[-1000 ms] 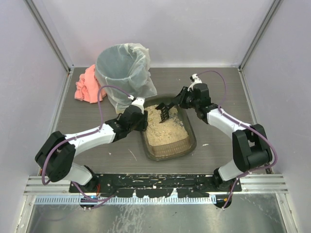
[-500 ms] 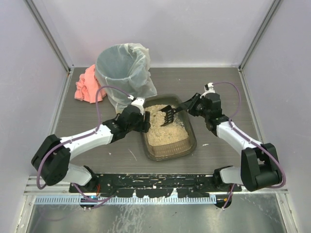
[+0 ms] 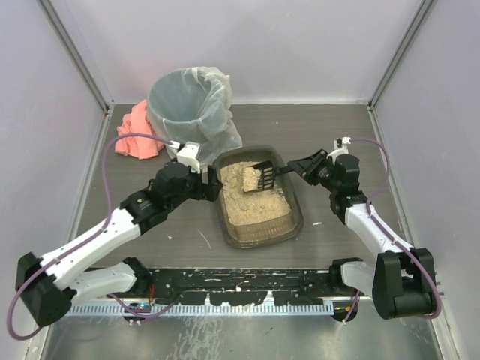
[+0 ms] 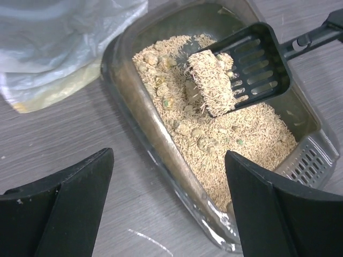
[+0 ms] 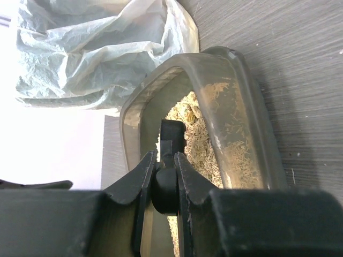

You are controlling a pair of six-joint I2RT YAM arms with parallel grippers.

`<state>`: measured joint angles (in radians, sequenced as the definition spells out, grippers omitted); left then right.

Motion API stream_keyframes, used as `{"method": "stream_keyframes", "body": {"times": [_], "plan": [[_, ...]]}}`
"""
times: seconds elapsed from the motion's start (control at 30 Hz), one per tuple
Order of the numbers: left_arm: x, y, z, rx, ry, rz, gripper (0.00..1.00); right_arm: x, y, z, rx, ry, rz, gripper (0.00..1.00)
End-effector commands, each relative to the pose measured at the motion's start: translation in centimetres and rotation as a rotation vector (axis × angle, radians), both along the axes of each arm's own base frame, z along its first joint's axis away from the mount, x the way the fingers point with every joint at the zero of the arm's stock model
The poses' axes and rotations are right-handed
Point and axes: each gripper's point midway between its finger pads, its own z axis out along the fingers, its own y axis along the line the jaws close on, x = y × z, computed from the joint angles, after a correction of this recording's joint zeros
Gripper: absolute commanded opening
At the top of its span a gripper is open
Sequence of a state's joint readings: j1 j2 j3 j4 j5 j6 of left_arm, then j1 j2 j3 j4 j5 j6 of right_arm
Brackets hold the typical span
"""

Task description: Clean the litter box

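Note:
The litter box (image 3: 299, 216), a shallow dark tray of beige litter, lies at the table's middle. It also shows in the left wrist view (image 4: 151, 130) and the right wrist view (image 5: 251, 121). My right gripper (image 3: 306, 164) (image 5: 165, 160) is shut on the handle of a black slotted scoop (image 3: 265, 176) (image 4: 257, 65). The scoop hangs over the box's far end with a clump of litter (image 4: 211, 81) on it. My left gripper (image 3: 209, 189) (image 4: 169, 199) is open and empty, just left of the box, with the box's left rim between its fingers in its wrist view.
A tall round bin (image 3: 187, 105) with a whitish plastic liner (image 4: 64, 43) (image 5: 96, 48) stands behind and left of the box, close to it. A pink cloth (image 3: 133, 133) lies left of the bin. Grey walls close in the table.
My right gripper has drawn back to the right, carrying the scoop with a clump of litter. My left gripper has risen beside the box's left rim.

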<state>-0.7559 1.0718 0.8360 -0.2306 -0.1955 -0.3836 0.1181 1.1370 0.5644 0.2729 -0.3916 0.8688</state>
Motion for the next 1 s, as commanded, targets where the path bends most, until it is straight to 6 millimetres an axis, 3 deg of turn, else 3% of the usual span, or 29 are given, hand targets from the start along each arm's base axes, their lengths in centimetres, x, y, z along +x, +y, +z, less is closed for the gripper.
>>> {"method": "stream_keyframes", "body": {"times": [0.0, 0.17, 0.27, 0.37, 0.47, 0.6, 0.7, 0.83, 0.93, 0.97], "plan": [[-1.1, 3.3, 3.5, 0.002, -0.079, 0.063, 0.87, -0.7, -0.4, 3.6, 0.174, -0.090, 0.033, 0.01], [-3.1, 6.3, 4.8, -0.001, -0.106, 0.110, 0.94, -1.3, -2.3, 4.2, 0.303, -0.102, 0.000, 0.01], [-4.0, 7.9, 5.2, 0.005, -0.119, 0.139, 1.00, -2.2, -1.8, 4.0, 0.345, -0.105, 0.013, 0.01], [-4.6, 8.9, 5.4, 0.007, -0.128, 0.160, 0.98, -3.0, -1.7, 3.5, 0.329, -0.111, 0.026, 0.01], [-5.0, 9.5, 5.8, 0.003, -0.138, 0.167, 0.98, -3.1, -3.7, 2.1, 0.338, -0.086, -0.079, 0.01], [-5.3, 9.9, 6.4, -0.014, -0.156, 0.174, 0.98, -3.9, -1.2, 3.7, 0.345, -0.142, 0.044, 0.01], [-5.4, 9.9, 6.6, -0.020, -0.156, 0.175, 0.98, -3.8, -3.6, 1.8, 0.379, -0.093, -0.091, 0.01], [-5.6, 9.7, 6.4, -0.031, -0.138, 0.163, 0.98, -4.8, -1.7, 2.3, 0.395, -0.124, 0.033, 0.01], [-5.7, 9.6, 6.3, -0.030, -0.133, 0.161, 0.98, -4.6, -4.3, 0.5, 0.462, -0.070, -0.110, 0.01], [-5.8, 9.6, 6.4, -0.031, -0.132, 0.159, 0.98, -4.5, -4.1, 0.8, 0.455, -0.081, -0.098, 0.01]]}}
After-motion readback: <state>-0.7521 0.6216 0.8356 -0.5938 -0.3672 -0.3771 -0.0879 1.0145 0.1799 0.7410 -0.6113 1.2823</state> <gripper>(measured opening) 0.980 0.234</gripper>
